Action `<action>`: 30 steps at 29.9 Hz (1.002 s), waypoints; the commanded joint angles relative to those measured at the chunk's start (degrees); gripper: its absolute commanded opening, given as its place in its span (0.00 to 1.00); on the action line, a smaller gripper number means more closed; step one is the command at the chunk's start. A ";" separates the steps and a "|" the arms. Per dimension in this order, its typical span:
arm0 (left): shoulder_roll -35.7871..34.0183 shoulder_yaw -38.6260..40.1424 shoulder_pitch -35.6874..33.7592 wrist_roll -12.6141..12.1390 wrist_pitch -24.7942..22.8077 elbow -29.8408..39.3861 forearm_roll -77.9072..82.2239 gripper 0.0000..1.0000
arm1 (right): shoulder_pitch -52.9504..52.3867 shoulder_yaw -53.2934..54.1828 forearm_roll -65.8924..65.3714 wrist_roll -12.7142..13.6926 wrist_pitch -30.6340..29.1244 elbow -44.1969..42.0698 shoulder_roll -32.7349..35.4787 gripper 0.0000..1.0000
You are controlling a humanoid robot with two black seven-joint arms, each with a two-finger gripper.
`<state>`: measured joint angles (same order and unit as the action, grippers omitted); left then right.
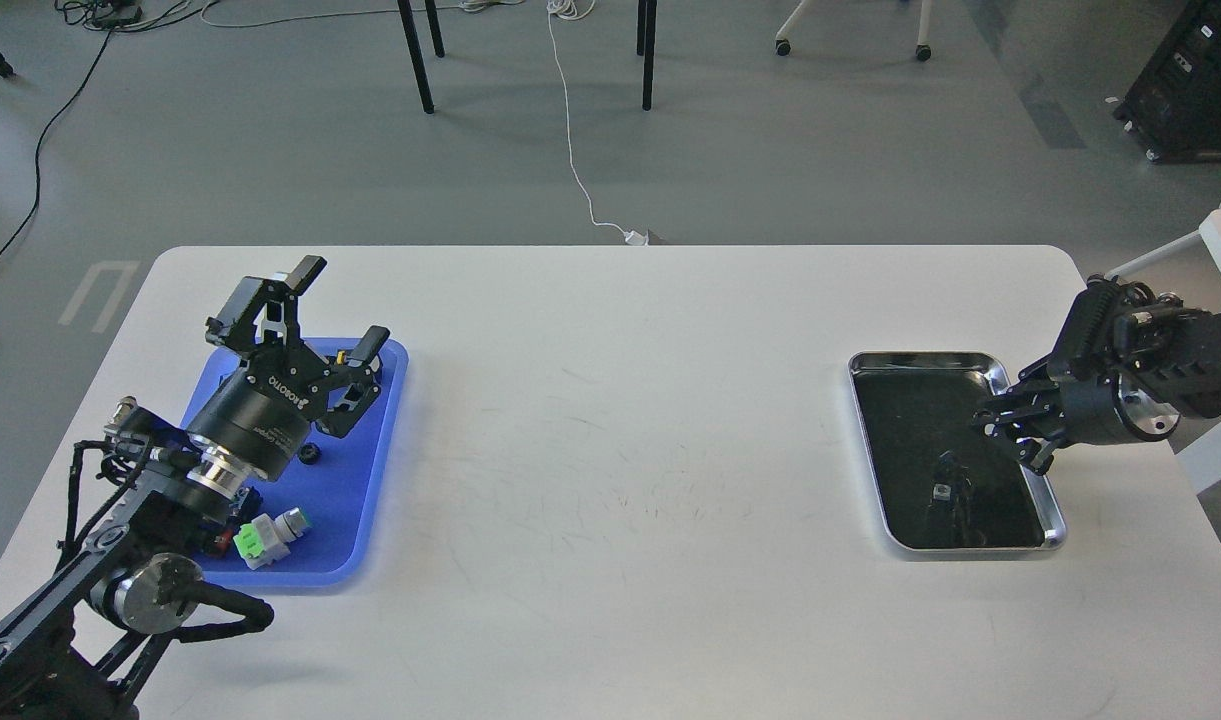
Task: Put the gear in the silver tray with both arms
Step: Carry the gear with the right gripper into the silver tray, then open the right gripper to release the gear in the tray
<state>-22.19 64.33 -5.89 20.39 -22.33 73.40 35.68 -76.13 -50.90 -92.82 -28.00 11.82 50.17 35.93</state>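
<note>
Though right gripper [1010,432] unreadable, left gripper [342,305] agape above blue tray [370,480], white table [620,450], grey floor [270,150].

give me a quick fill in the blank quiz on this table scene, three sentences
1. The left gripper hangs with its fingers ____ above the blue tray.
2. The silver tray lies on the ____ side of the white table.
3. The right gripper hovers over the ____ tray.

Missing words: open; right; silver
</note>
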 commanded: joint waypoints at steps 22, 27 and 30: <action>-0.57 0.09 0.17 0.00 -0.17 -0.01 -0.09 0.99 | 4.50 5.54 0.45 0.00 0.83 -4.74 -4.29 0.83; -0.66 0.01 0.17 0.18 -0.17 -0.01 -0.09 0.99 | 3.53 14.74 3.08 0.00 2.15 1.40 0.71 0.95; -0.75 0.09 0.17 0.70 -0.08 -0.01 -0.09 0.99 | 4.14 22.22 7.55 0.00 1.89 8.08 4.40 0.97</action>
<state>-22.81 64.38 -5.71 20.72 -22.53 73.39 35.62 -72.46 -35.30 -89.03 -28.00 13.89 52.59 37.11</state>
